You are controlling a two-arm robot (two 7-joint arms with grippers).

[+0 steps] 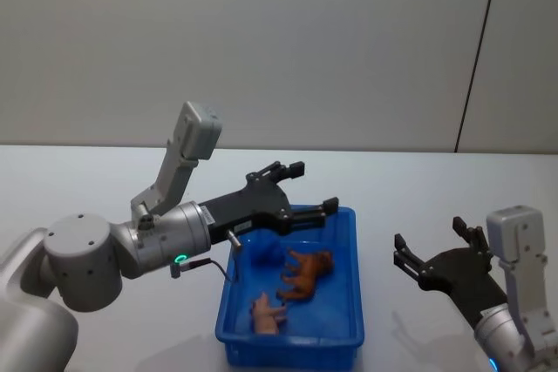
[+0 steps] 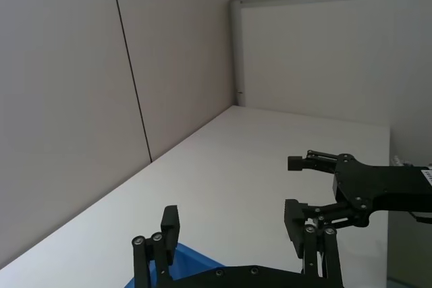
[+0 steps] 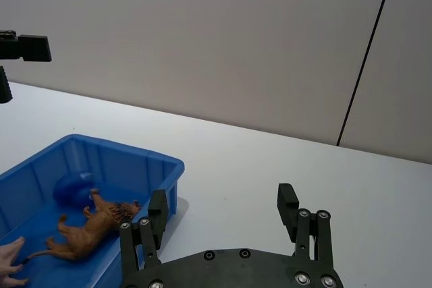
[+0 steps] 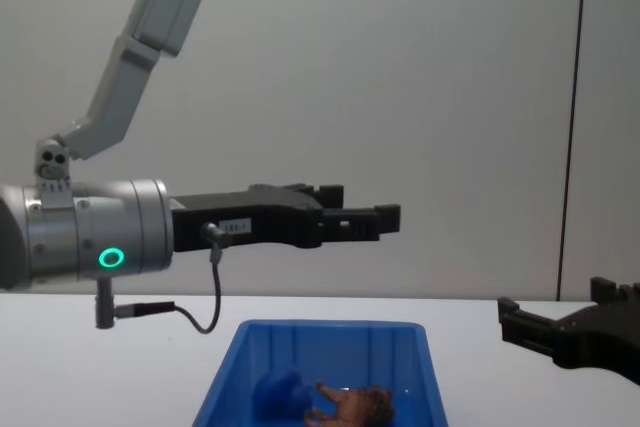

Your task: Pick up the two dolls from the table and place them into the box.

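Note:
The blue box [image 1: 351, 241] stands on the table before me. Three dolls lie inside it: a shaggy brown one [image 1: 307, 274], a pale pink one [image 1: 266, 313] and a dark blue one [image 1: 266, 252]. The right wrist view shows the brown doll [image 3: 88, 231] and the blue doll [image 3: 74, 185] on the box floor. My left gripper [image 1: 314, 186] hangs open and empty above the box's far end, well over its rim [image 4: 320, 329]. To the right of the box, my right gripper [image 1: 432, 240] is open with nothing between its fingers [image 3: 287, 200].
The white table [image 1: 410, 189] runs back to a plain wall. A cable [image 4: 205, 317] loops under the left wrist above the box's left side. Bare tabletop [image 3: 304, 166] lies right of the box.

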